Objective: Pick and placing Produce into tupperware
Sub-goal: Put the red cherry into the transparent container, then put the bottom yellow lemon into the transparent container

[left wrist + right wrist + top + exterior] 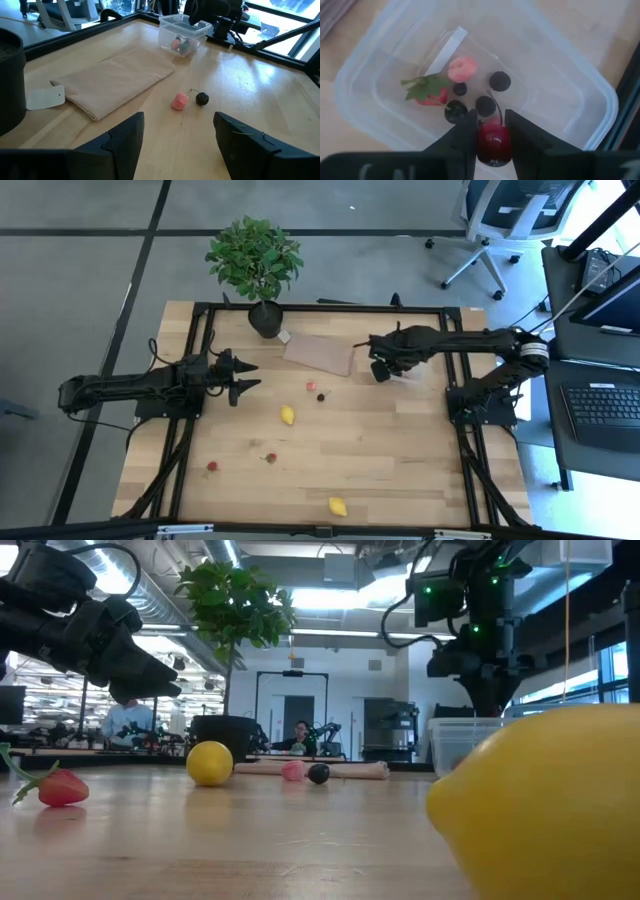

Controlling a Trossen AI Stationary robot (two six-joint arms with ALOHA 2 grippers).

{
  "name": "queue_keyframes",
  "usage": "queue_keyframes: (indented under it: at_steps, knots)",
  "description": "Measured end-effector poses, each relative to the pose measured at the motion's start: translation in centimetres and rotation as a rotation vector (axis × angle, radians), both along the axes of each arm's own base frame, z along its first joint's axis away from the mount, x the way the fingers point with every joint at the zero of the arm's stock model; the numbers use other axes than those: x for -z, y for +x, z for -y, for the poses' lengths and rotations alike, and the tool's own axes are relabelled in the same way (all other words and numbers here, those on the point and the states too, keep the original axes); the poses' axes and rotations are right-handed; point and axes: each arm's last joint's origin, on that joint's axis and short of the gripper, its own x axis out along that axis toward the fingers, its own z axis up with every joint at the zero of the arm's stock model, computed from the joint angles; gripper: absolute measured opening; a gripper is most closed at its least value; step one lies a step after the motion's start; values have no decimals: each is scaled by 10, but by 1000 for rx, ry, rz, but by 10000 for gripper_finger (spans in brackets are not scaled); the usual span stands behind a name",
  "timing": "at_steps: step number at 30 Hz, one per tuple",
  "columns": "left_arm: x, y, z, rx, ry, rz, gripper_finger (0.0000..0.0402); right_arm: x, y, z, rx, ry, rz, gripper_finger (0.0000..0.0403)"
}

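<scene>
The clear tupperware [365,65] stands at the table's far right [182,32]. In it lie a strawberry [431,92], a pink berry [462,68] and several dark pieces [500,81]. My right gripper [380,370] hangs over the tub, shut on a red cherry [494,142]. On the table lie two lemons [288,415] [338,506], two strawberries [212,466] [270,457], a pink berry [179,101] and a dark cherry [202,99]. My left gripper [248,375] waits open at the table's left, holding nothing. My right gripper pinches the red cherry by its two sides [481,140] between its two fingers. The fingers come from above, pointing steeply down. The cherry is lifted clear, above the inside of the tupperware near its edge.
A brown sheet [320,352] with a white tag [285,337] lies at the far middle, beside a potted plant [255,260] at the far edge. A black frame [460,380] borders the table. A desk with a keyboard [605,405] stands to the right.
</scene>
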Motion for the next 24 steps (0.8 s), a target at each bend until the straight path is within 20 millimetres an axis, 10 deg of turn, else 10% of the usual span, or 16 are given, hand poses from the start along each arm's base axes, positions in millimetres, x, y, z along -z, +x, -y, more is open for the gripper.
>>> queue_keyframes:
  at_steps: [15, 24]
  knots:
    - [0, 0, 0, 1, 2, 0, 231, -2, 3, 2, -130, 5, -33, 248]
    - [0, 0, 0, 1, 2, 0, 231, -51, 32, -16, -371, -28, 115, 270]
